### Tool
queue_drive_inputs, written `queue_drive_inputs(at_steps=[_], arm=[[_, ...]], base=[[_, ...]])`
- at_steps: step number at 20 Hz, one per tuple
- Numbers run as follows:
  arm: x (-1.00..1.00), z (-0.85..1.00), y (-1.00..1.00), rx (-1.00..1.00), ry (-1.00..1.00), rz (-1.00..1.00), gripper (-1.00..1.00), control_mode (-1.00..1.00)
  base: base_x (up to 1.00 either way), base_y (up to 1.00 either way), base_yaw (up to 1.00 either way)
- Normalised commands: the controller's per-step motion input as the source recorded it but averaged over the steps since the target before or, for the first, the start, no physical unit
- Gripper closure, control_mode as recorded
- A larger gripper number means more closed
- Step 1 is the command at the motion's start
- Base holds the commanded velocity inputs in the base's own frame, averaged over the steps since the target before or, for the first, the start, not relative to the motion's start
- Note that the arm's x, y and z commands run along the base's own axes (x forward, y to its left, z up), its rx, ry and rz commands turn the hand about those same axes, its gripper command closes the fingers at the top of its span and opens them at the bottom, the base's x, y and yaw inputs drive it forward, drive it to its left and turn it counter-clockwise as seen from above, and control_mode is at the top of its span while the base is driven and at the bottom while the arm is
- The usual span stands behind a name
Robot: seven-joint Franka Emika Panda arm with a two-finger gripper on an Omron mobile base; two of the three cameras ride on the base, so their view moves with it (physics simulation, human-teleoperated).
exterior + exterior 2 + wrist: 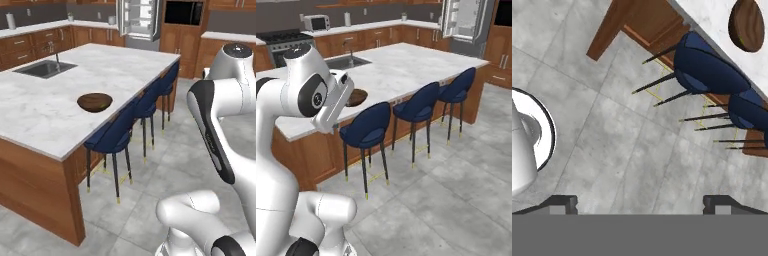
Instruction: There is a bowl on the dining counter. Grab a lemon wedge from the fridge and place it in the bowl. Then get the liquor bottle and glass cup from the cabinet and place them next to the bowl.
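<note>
The shallow dark-brown bowl sits on the white marble dining counter, near its stool-side edge. In the right base view the bowl is partly hidden behind my forearm. My gripper hangs over the grey floor beside the counter, open, with nothing between its wide-apart fingertips. The hand view shows the bowl at top right, and a faint yellowish speck shows inside it. The grey fridge stands at the far end with a door swung open. The liquor bottle and glass cup are out of view.
Three navy bar stools line the counter's near side, over the tiled floor. A sink with faucet is set into the counter's far part. Wall counters with drawers and a microwave run along the back.
</note>
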Motion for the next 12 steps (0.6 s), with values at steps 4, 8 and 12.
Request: queue_drive_inputs(at_steps=[4, 8, 12], arm=[[0.00, 0.00, 0.00, 0.00, 0.00, 0.00, -1.00, 1.00], [0.00, 0.00, 0.00, 0.00, 0.00, 0.00, -1.00, 1.00], [0.00, 0.00, 0.00, 0.00, 0.00, 0.00, -1.00, 1.00]], base=[[-0.54, 1.00, -0.27], [-0.32, 1.00, -0.27], [-0.05, 1.00, -0.30]])
